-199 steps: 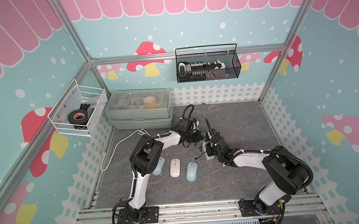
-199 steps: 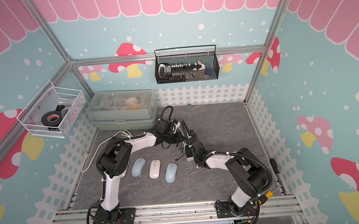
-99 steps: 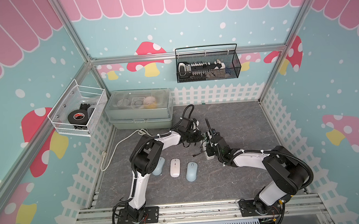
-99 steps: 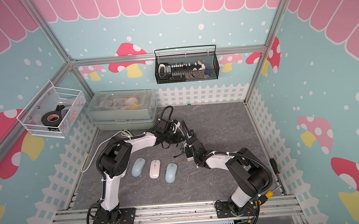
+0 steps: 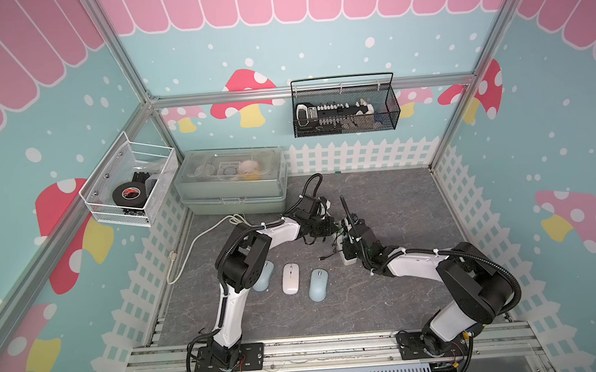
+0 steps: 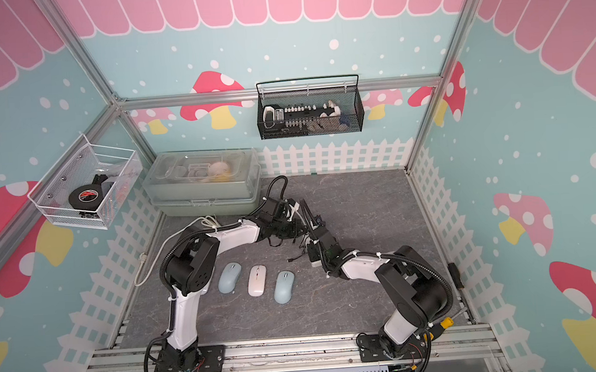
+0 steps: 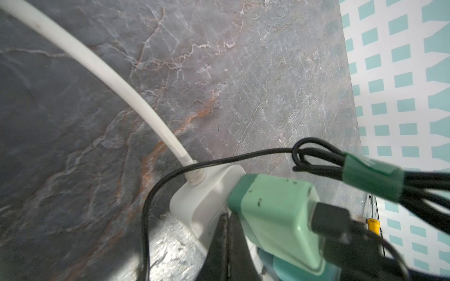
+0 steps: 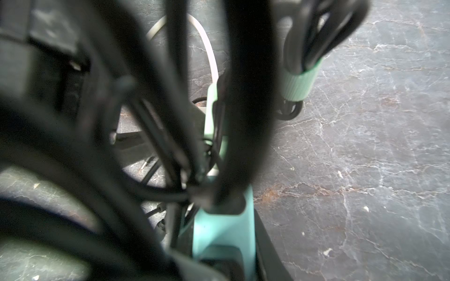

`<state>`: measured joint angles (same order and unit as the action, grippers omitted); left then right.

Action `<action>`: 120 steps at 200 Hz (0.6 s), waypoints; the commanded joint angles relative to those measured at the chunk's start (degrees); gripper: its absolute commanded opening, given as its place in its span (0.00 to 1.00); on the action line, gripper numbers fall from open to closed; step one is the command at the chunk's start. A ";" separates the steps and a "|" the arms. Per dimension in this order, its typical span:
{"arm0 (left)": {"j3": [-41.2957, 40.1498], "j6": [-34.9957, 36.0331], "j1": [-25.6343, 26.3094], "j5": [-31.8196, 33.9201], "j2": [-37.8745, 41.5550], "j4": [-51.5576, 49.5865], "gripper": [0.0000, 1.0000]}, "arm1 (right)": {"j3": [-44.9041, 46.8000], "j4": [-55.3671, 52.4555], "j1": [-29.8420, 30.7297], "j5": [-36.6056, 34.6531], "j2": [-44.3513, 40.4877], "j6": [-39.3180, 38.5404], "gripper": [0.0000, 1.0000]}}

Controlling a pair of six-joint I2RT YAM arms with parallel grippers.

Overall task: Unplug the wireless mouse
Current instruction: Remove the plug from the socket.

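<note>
Four wireless mice lie in a row: white, partly hidden by my left arm, then pale blue (image 5: 263, 275), white (image 5: 290, 278), pale blue (image 5: 318, 284). Behind them sits a white power strip (image 7: 194, 206) carrying a green charger (image 7: 275, 219) and a teal charger (image 8: 224, 233). My left gripper (image 7: 225, 217) is shut, its tips pressed on the strip beside the green charger. My right gripper (image 8: 224, 258) is shut on the teal charger, with one dark finger (image 8: 267, 243) along its side. In both top views the two grippers (image 5: 332, 227) (image 6: 310, 244) meet over the strip.
A thick white cord (image 7: 109, 73) runs from the strip to the left wall. A black cable bundle with a green wrap (image 7: 370, 175) hangs by the chargers, and loose black cable ends (image 5: 324, 258) trail toward the mice. A grey lidded box (image 5: 232, 183) stands at the back left.
My right gripper has closed in on the teal charger. Both arms stay at the power strip, and the mice have not moved.
</note>
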<state>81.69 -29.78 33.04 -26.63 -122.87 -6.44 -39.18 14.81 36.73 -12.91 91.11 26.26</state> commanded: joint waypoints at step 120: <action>-2.24 -0.10 -0.10 3.96 -4.93 -9.43 0.00 | -5.03 -3.72 0.60 1.66 1.18 0.39 0.07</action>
<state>81.76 -29.78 33.01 -26.65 -122.91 -6.57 -42.65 9.37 36.75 -13.04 91.55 26.44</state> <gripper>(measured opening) 0.047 0.264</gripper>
